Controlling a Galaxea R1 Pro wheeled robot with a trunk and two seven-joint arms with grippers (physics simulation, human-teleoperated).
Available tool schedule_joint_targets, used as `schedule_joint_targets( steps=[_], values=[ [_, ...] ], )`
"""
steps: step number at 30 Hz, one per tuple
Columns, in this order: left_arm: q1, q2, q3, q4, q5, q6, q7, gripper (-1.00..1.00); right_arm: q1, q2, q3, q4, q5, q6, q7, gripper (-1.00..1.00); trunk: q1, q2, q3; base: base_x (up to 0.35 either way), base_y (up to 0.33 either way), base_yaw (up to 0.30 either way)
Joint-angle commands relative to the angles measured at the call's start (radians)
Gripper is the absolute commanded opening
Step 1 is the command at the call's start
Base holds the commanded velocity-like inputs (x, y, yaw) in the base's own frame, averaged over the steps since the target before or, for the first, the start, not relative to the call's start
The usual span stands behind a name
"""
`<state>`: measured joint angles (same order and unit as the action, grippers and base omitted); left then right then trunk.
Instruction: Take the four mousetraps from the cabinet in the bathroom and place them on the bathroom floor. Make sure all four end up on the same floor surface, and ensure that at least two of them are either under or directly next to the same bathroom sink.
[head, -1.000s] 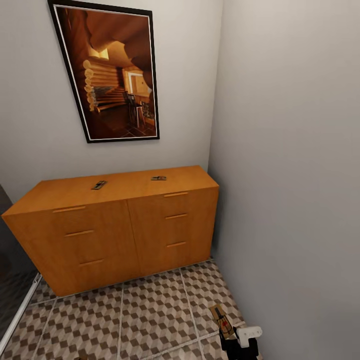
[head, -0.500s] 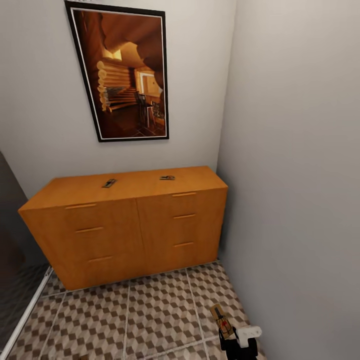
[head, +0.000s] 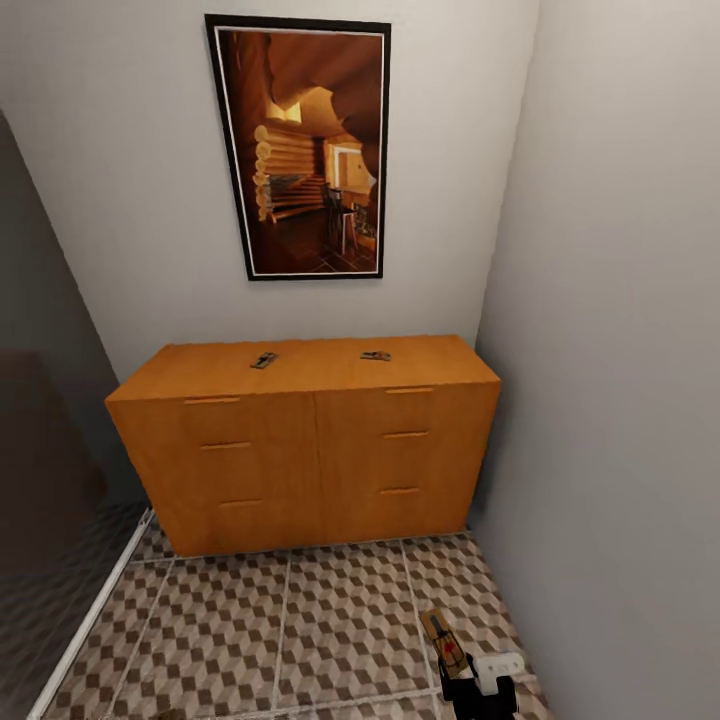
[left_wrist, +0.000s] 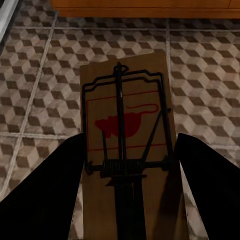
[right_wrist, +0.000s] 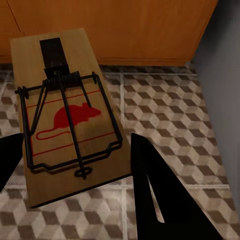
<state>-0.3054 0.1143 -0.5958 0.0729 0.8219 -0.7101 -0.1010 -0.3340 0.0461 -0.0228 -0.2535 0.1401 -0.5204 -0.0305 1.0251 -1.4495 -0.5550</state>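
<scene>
The orange-brown cabinet (head: 310, 450) stands against the back wall. Two mousetraps lie on its flat top, one left of middle (head: 265, 360) and one right of middle (head: 376, 356). At the lower right of the head view my right gripper (head: 478, 688) is shut on a third mousetrap (head: 444, 636), held above the cube-patterned bathroom floor (head: 300, 630). In the right wrist view that mousetrap (right_wrist: 65, 100) sits between the dark fingers of the right gripper (right_wrist: 75, 137). In the left wrist view my left gripper (left_wrist: 131, 137) is shut on a fourth mousetrap (left_wrist: 125, 100) over the tiles.
A framed picture (head: 305, 150) hangs over the cabinet. A grey wall (head: 620, 400) runs close along the right side. At the left stands a dark panel (head: 40, 450) with a white strip (head: 90, 625) along the floor. Open tiles lie in front of the cabinet.
The whole head view has shifted, so the cabinet and picture now sit further right in the picture. Both grippers still hold their mousetraps, and the two on the cabinet top lie as before.
</scene>
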Motion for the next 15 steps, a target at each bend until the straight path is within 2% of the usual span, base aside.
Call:
schedule_joint_targets(
  steps=[1,15],
  values=[
    [-0.002,-0.001,-0.004,0.004,0.011,-0.003,-0.011,-1.00,0.000,0.000,-0.003,0.000,0.004,-0.003,0.003,-1.00,0.000,-0.001,-0.001,0.000,0.000,0.258],
    [-0.002,-0.001,-0.004,0.004,0.011,-0.002,-0.011,-1.00,0.000,0.000,-0.003,0.000,0.004,-0.003,0.003,-1.00,0.000,-0.001,-0.001,0.000,0.000,0.258]
  ],
)
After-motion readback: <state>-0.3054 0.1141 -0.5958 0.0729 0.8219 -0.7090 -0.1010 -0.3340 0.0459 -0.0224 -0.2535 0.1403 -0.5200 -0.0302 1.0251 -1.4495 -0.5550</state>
